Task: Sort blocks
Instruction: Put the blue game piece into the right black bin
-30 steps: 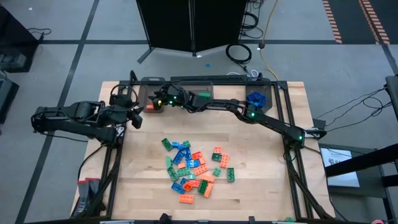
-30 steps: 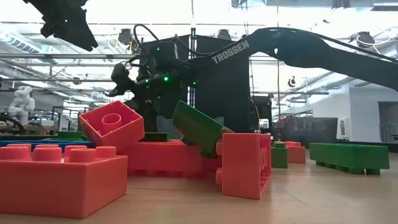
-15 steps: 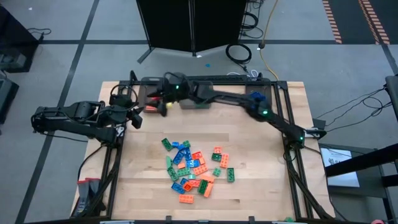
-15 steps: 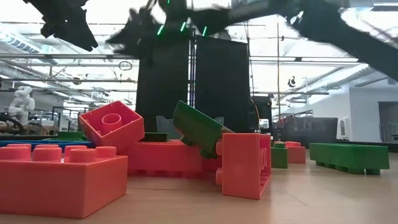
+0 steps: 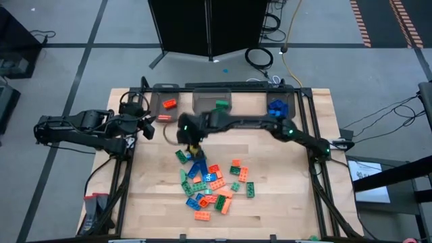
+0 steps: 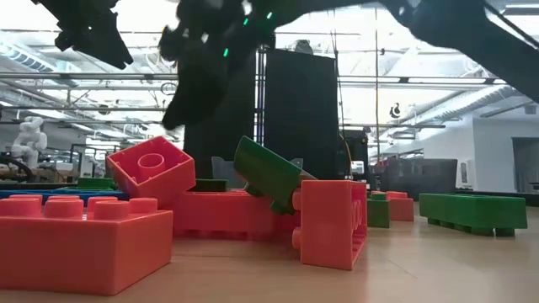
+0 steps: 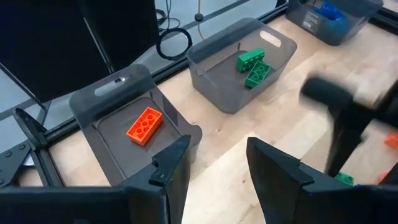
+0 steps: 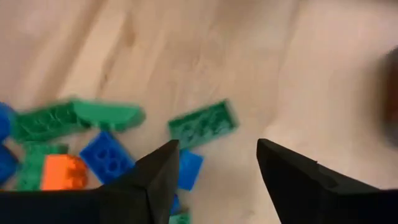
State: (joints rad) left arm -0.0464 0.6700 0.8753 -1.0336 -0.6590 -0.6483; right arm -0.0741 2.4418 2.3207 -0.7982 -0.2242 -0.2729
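Observation:
The blocks, small orange, green and blue studded bricks, lie in a loose pile on the wooden table; the low view shows them close up. My right gripper is open and empty above the pile's far left end, over a green brick lying flat. My left gripper waits open at the table's left edge, facing the bins. Two orange bricks lie in the left bin, green bricks in the middle bin, and blue ones in the right bin.
Three grey translucent bins stand in a row along the far edge. My right arm reaches across the table from the right and shows blurred in the left wrist view. Bare wood lies between the bins and the pile, and right of it.
My right gripper has swung from above the left bin at the far edge toward the near side and down, to the far left end of the pile. The left bin with its orange bricks now shows uncovered. The pile has not moved.

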